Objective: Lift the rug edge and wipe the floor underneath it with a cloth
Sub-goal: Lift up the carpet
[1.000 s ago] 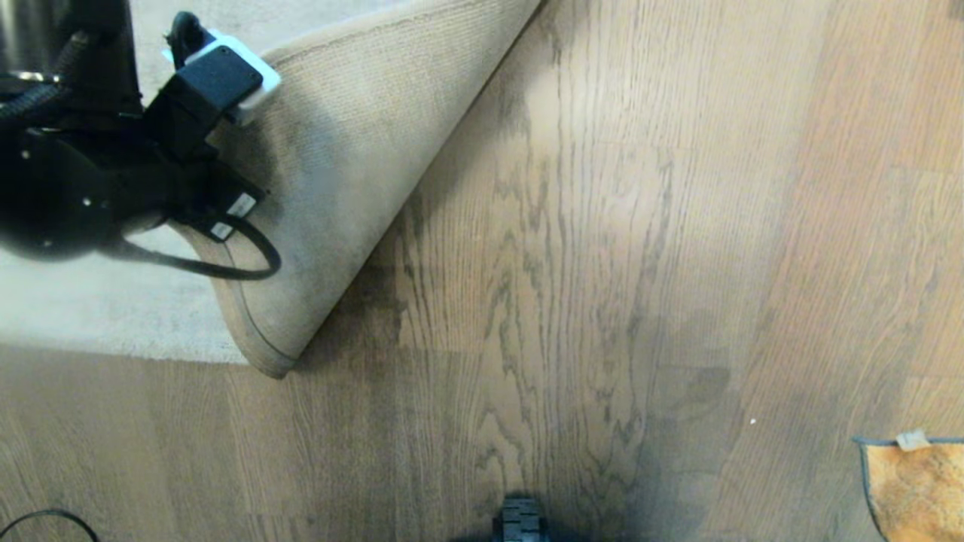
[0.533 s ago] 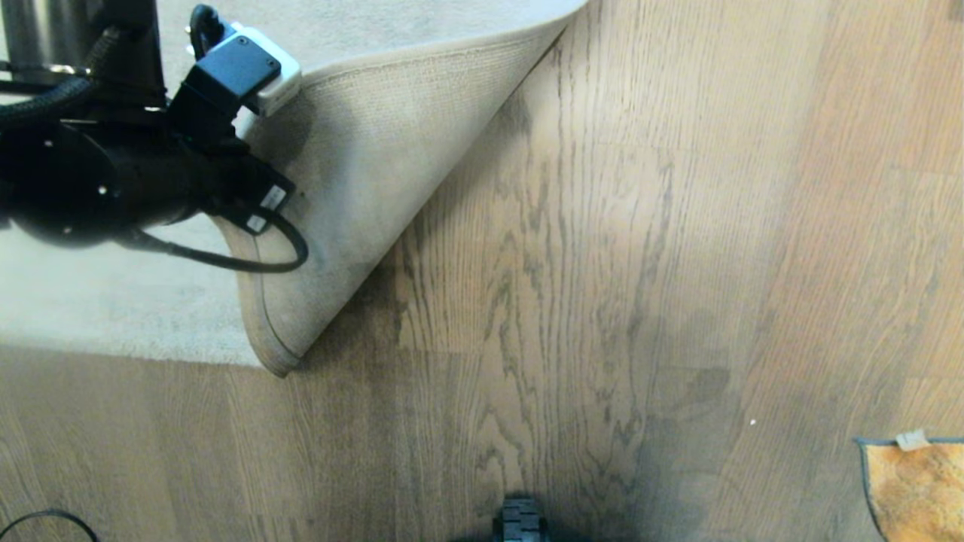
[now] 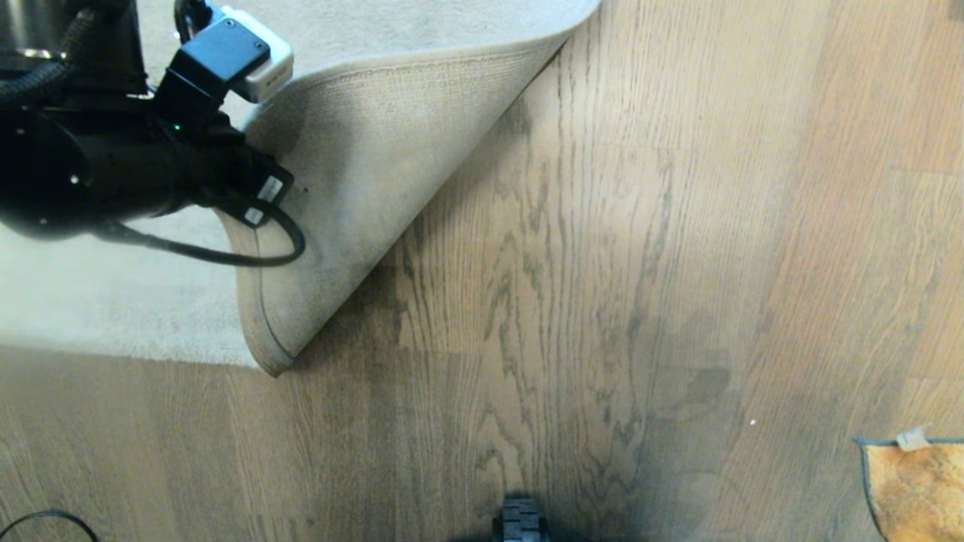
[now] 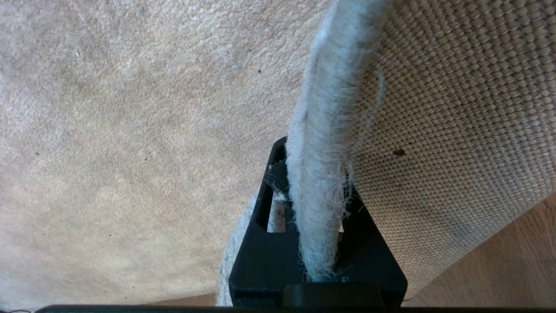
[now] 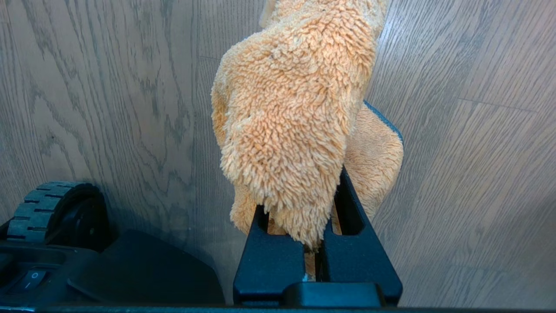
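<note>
The rug edge [image 4: 323,130], pale and fuzzy, runs between the jaws of my left gripper [image 4: 315,174], which is shut on it. In the head view my left arm [image 3: 113,173] holds the rug corner folded back, so the beige woven backing [image 3: 376,173] faces up over the pale pile [image 3: 98,301]. The bared wood-grain floor [image 3: 572,286] lies to the right of the fold. My right gripper [image 5: 304,195] is shut on the orange fuzzy cloth [image 5: 295,95], which hangs over the floor [image 5: 469,174]. The cloth [image 3: 915,489] shows at the head view's bottom right corner.
One wheel of my base [image 3: 518,523] sits at the bottom middle of the head view, and in the right wrist view the wheel [image 5: 56,208] is beside the cloth. A thin black cable [image 3: 45,519] loops at the bottom left. The shiny metal at the far left is part of my left arm, over the rug.
My left arm has shifted right and a little farther away with the rug corner, and the fold's far end has moved right. The cloth at the bottom right has stayed put.
</note>
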